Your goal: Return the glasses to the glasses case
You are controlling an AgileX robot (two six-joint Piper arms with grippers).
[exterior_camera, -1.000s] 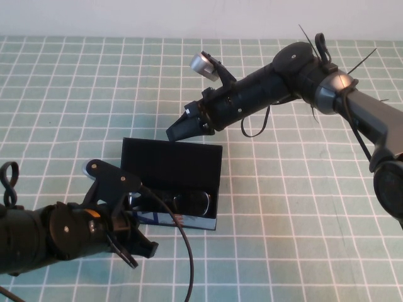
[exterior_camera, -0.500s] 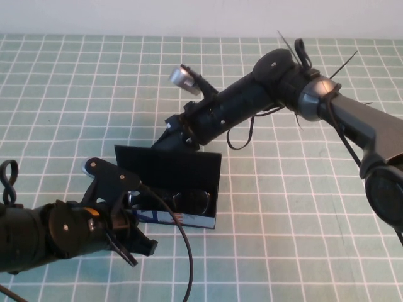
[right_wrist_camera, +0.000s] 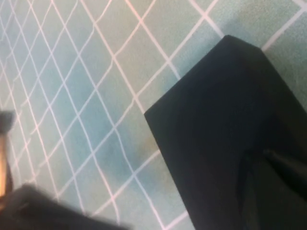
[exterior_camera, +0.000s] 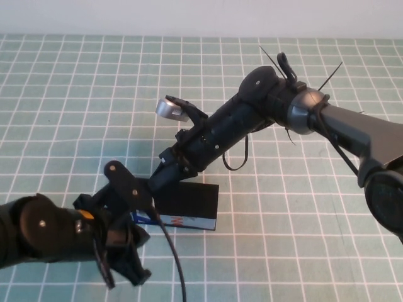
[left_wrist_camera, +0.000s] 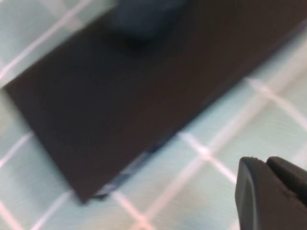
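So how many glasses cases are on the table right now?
1: a rectangular black glasses case, lid down, near the front centre. The right gripper presses its lid; the left gripper hovers nearer the robot.

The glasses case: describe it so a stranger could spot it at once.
On the green checked table mat, look near the front centre, where both arms meet. The glasses case is the flat black box under the right tool, with a white printed front edge.

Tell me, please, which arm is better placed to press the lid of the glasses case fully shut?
The right. The right gripper already rests on the lowered lid of the glasses case, at its left end. The left gripper hangs nearer the robot, off the case's front, over the table.
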